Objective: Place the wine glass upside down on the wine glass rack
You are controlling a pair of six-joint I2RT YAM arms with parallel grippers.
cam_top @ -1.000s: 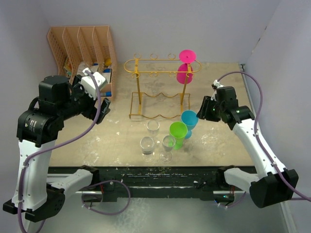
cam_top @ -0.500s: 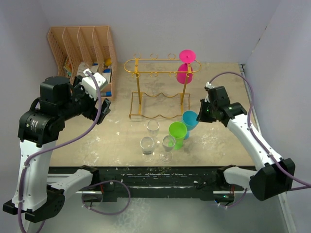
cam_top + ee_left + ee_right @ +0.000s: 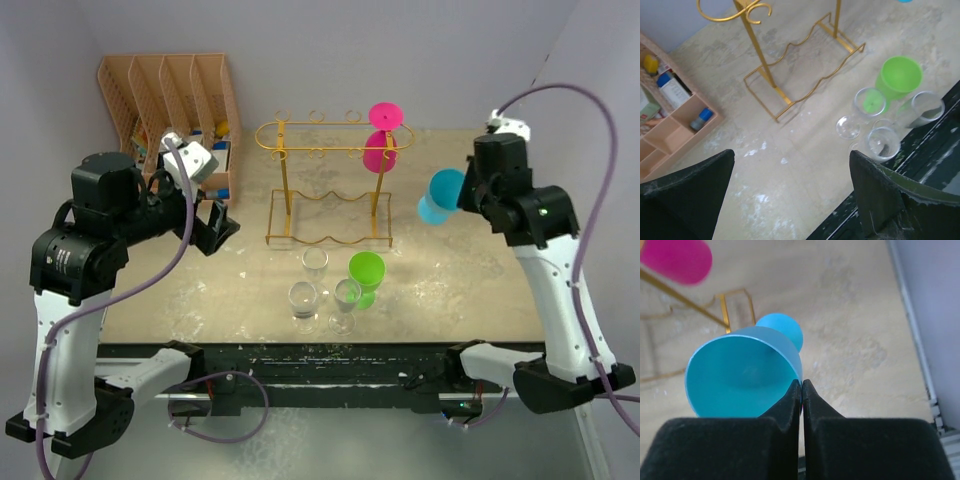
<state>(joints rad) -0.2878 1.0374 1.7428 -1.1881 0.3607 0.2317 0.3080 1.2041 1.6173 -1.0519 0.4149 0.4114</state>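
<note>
Your right end effector (image 3: 801, 385) is pinched shut on the rim of the blue wine glass (image 3: 740, 372), airborne beside the wine glass rack (image 3: 325, 152). Turn it over on so thin a grip and it may slip or strike the hung pink glass (image 3: 380, 150). Your left end effector (image 3: 792, 155) gapes, empty.

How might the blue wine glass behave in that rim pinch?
Probably light and stiff: the blue wine glass looks like opaque plastic. Pinched only at its rim by the right gripper, it may swivel or slip.
</note>
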